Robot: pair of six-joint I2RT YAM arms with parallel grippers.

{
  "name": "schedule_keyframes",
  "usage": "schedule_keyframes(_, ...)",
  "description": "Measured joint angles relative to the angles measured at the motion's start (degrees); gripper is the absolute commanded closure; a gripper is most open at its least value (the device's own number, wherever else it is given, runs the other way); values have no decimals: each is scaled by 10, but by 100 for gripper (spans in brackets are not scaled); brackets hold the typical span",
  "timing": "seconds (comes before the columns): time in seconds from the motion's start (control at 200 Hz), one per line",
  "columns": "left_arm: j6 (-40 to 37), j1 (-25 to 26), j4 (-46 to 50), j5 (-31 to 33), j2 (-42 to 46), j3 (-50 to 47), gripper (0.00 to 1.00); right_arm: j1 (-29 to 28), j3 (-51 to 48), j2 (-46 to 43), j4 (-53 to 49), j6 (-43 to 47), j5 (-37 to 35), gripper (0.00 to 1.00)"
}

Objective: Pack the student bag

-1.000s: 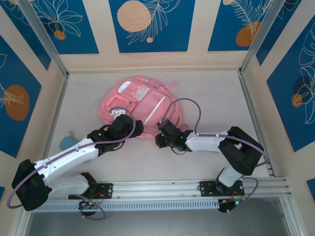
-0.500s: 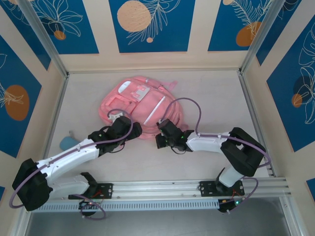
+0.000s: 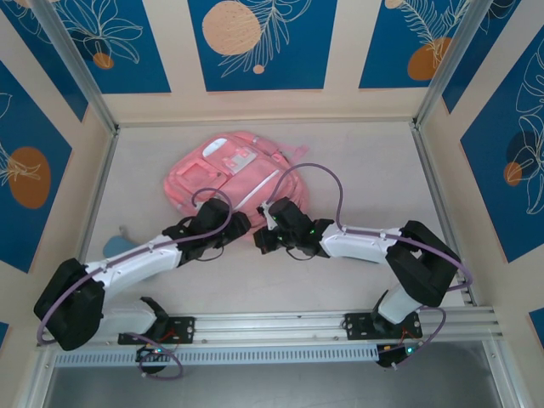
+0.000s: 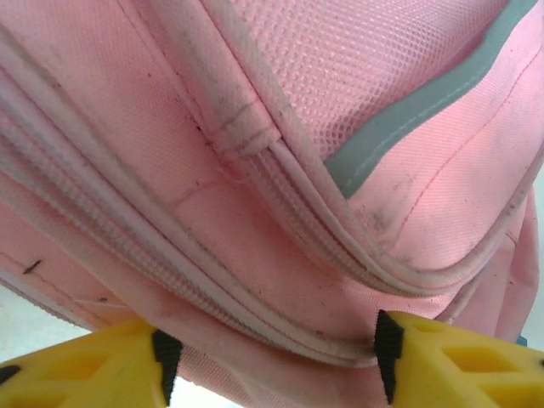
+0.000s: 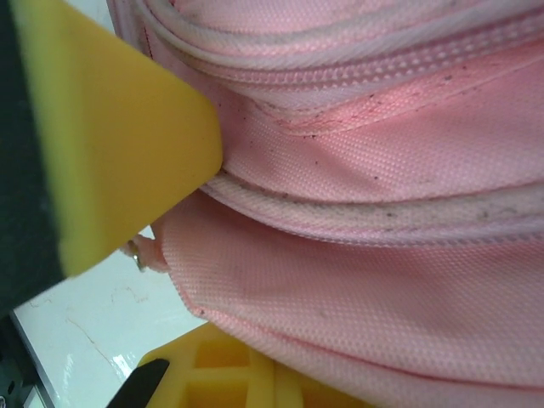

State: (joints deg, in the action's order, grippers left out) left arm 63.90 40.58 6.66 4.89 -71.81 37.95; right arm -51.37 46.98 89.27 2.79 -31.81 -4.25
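Note:
The pink student bag (image 3: 223,170) lies flat in the middle of the table, white zipper trim facing up. My left gripper (image 3: 226,223) is at its near edge. In the left wrist view the yellow fingers (image 4: 425,361) stand apart, and the bag's piped seam (image 4: 280,314) fills the gap between them. My right gripper (image 3: 265,235) is at the bag's near right corner. There its jaws are shut on a fold of the pink fabric (image 5: 357,280), which is pinched between the upper finger (image 5: 127,127) and the lower one.
A small teal case (image 3: 115,246) lies on the table to the left, just beyond my left forearm. Purple cables loop over both arms. Side walls close in the table, and an aluminium rail (image 3: 280,327) runs along the near edge.
The right gripper has shut on the bag's corner and shifted left with it. The left jaws have narrowed around the near seam. The bag has slid slightly left and away.

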Motion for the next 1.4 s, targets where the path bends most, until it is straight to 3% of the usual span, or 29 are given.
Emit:
schedule_keyframes(0.12,6,-8,-10,-7,-11,0,63,-3,0,0,-11,2,-8,100)
schedule_keyframes(0.35,-5,-35,-23,-41,-41,0,100,-18,-21,-25,-57,11,-87,100)
schedule_keyframes(0.58,-21,-45,-18,-53,-41,0,100,-10,-33,-67,-114,26,-183,100)
schedule_keyframes(0.755,-39,-53,5,-47,-16,0,100,39,-33,-83,-143,32,-211,100)
schedule_keyframes(0.84,-54,-55,25,-41,-3,5,75,55,-32,-87,-143,41,-193,100)
schedule_keyframes(1.125,-140,-75,201,62,51,63,25,57,19,-58,-128,71,-52,100)
schedule_keyframes(1.4,-128,-90,283,107,156,63,19,7,128,59,-95,59,45,100)
